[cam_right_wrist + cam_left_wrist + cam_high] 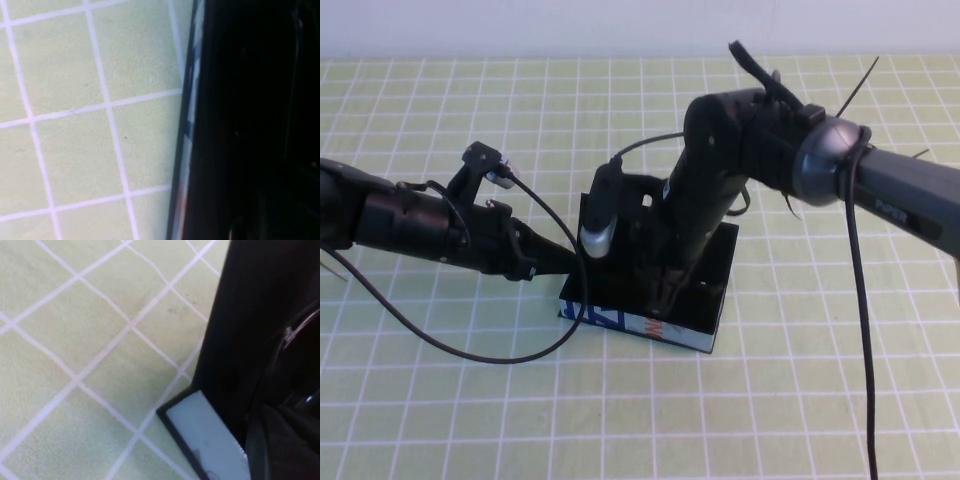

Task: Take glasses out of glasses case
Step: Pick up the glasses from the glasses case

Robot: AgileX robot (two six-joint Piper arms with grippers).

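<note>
The glasses case (pixel 650 328) lies open at the table's middle, its light blue printed front side facing me and its inside black. My left gripper (pixel 558 262) comes in from the left and sits against the case's left end; the left wrist view shows the case's pale blue wall (pixel 205 435) and a black panel close up. My right gripper (pixel 670 292) reaches down into the case from the right. The right wrist view shows the dark inside of the case (pixel 225 125), its printed edge and the tablecloth beside it. The glasses are hidden under the right arm and in the dark interior.
A green tablecloth with a white grid (pixel 440 400) covers the table. A black cable (pixel 470 350) loops from the left arm in front of the case. Another cable (pixel 865 380) hangs from the right arm at the right.
</note>
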